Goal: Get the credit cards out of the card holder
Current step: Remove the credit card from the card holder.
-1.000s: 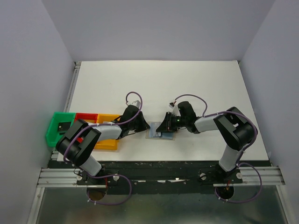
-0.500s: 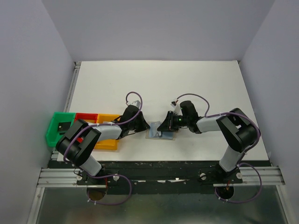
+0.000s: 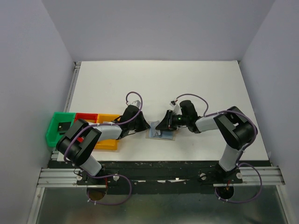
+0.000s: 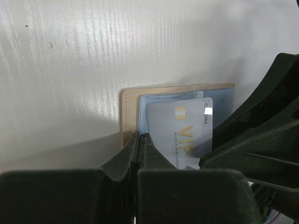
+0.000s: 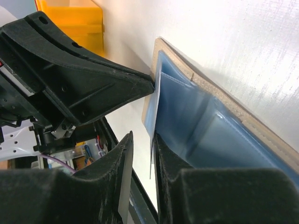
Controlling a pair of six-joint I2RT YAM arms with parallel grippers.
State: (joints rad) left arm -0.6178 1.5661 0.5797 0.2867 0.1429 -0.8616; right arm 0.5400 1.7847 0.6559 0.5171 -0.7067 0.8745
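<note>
Card holder [image 4: 125, 116] edge meets closed left tool [image 4: 139, 136]; right tool [image 5: 142, 140], narrow, straddles silvery card [image 4: 180, 133].

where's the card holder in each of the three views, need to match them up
top external: card holder just below the picture's centre
left wrist: card holder at centre, just past the shut fingertips
right wrist: card holder fills the right half, seen at a slant
shared landmark: left gripper, its tip at the holder's tan edge
</note>
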